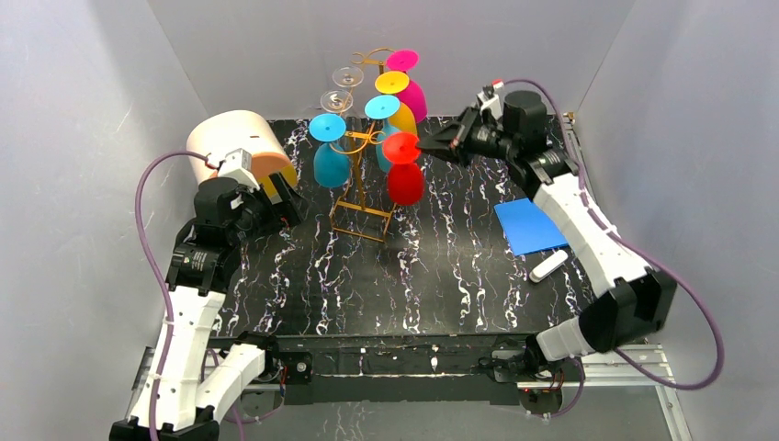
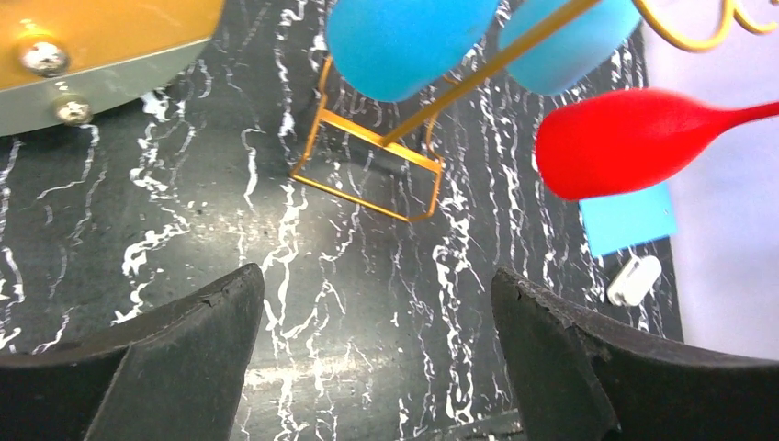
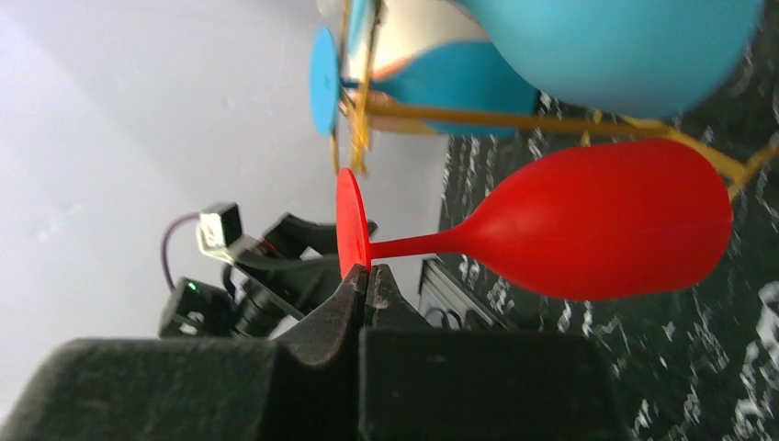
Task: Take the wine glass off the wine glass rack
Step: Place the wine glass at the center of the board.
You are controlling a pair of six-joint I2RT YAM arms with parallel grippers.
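Red wine glass (image 1: 404,179) hangs foot-up at the wine glass rack (image 1: 360,204), right hand (image 3: 367,272) pressed together at its foot, left hand (image 2: 377,287) spread.

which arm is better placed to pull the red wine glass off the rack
Right. The right gripper is shut at the foot of the red wine glass on the rack; the left gripper hangs open and empty, farther away.

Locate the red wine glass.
The red wine glass hangs upside down at the wine glass rack's near-right side in the top view, the right gripper at its foot.
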